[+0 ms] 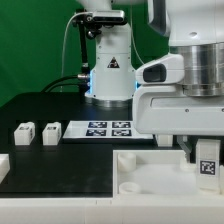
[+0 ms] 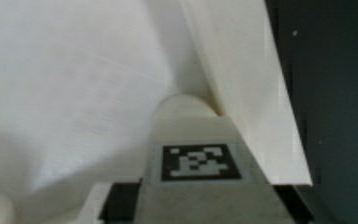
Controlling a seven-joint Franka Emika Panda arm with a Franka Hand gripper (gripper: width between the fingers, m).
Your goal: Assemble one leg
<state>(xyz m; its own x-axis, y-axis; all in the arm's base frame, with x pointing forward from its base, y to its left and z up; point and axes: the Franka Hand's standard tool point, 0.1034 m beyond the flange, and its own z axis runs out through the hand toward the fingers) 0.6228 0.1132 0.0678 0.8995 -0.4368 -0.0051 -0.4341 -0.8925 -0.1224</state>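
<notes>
My gripper (image 1: pixel 205 160) is shut on a leg (image 1: pixel 208 172), a small white block with a black-and-white tag facing outward. It holds the leg at the exterior view's right, over the right end of the large white tray-like part (image 1: pixel 150 170). In the wrist view the leg (image 2: pixel 201 150) sits between the two dark fingers (image 2: pixel 130 202) of the gripper (image 2: pixel 206 205), its tip close to the tray's raised rim (image 2: pixel 229 70) in a corner. Whether it touches the tray I cannot tell. Two more legs (image 1: pixel 24 133) (image 1: pixel 50 133) stand on the black table at the left.
The marker board (image 1: pixel 100 128) lies behind the tray near the robot base (image 1: pixel 108 75). Another white part (image 1: pixel 3 165) shows at the left edge. The arm's large white body fills the upper right.
</notes>
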